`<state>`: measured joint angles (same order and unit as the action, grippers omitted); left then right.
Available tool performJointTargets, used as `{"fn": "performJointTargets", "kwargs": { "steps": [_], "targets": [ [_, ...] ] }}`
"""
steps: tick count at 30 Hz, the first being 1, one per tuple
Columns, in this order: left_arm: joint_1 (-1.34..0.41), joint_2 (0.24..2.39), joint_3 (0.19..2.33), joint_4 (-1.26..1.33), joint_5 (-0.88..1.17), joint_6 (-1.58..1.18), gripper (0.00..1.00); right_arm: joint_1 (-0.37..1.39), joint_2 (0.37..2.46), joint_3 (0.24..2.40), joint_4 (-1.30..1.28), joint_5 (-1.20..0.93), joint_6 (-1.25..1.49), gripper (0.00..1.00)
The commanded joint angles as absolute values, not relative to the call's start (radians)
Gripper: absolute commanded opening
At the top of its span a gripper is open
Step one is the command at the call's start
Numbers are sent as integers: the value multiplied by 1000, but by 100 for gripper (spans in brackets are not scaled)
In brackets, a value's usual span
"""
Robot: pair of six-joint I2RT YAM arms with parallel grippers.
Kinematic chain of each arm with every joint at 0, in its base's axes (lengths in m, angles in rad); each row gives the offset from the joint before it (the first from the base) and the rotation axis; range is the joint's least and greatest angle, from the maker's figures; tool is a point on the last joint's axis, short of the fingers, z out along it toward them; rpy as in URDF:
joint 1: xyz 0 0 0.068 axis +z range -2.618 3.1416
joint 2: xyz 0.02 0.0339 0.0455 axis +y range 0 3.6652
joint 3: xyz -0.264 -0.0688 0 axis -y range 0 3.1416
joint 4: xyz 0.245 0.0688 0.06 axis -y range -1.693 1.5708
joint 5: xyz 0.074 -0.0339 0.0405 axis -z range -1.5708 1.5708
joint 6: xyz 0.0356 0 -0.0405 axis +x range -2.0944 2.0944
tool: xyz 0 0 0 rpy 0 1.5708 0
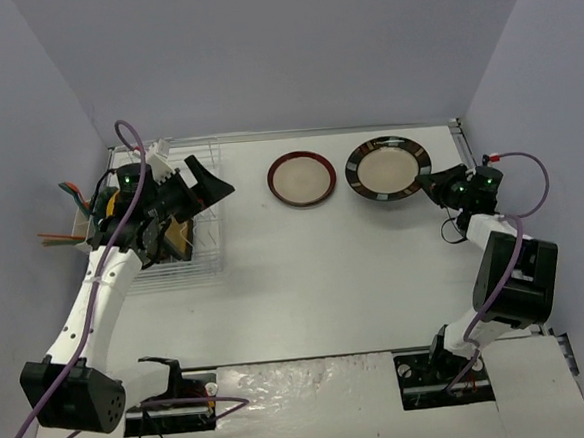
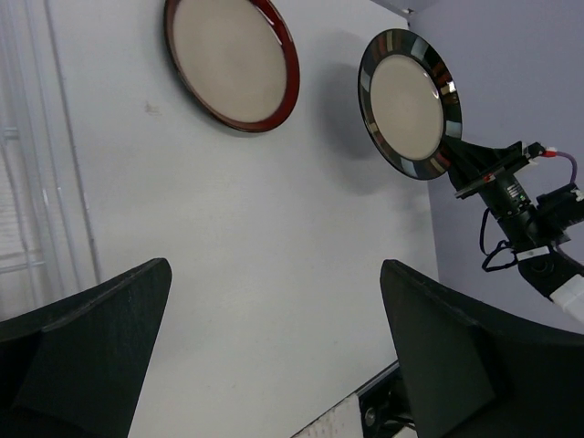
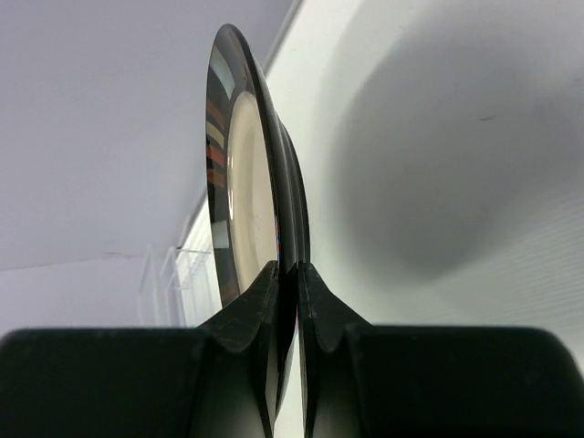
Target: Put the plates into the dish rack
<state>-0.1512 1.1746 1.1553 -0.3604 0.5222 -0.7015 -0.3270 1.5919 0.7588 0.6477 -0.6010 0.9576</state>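
Right now, grips the round plate with a glossy black striped rim and a pale cream centre [image 3: 239, 182] by its edge with the right pincer [image 3: 287, 274], black fingers [image 3: 246, 310] shut tight against either face of the rim. Holds it at the far right of the white counter [image 1: 318, 297], pinched on the side nearest the right wall. It is raised off the counter. Just beside it to the left, apart from it, flat on the counter: the red-rimmed round plate with a pale centre [image 1: 301, 178]. Over at the far left, spreads the left pincer [image 1: 196, 211] wide with nothing between its fingers, above the white thin-wire dish rack [image 1: 203, 260]. Inside the rack, under the arm, a glimpse of yellow and dark dishes [image 1: 178, 235], too covered to tell apart. From the left wrist, looks out between the two spread black fingers across bare counter toward both plates, with thin rack wires at the left edge.
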Motion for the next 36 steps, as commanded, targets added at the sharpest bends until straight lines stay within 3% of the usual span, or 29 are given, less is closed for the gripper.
{"fn": "performJointTargets", "kwargs": {
  "steps": [1, 22, 26, 31, 36],
  "targets": [
    [-209, 1216, 1203, -168, 549, -830, 97, -296, 1435, 793, 825, -766, 1089, 0],
    [-443, 1580, 1438, 33, 528, -1008, 97, -9, 1294, 807, 933, -873, 1237, 0],
    [-462, 1602, 1443, 56, 535, -1023, 91, -6, 1286, 797, 949, -881, 1252, 0],
    [-477, 1612, 1442, 61, 549, -1022, 75, 4, 1290, 787, 982, -885, 1276, 0],
    [-478, 1599, 1420, 82, 553, -1030, 36, 30, 1293, 781, 986, -883, 1278, 0]
  ]
}}
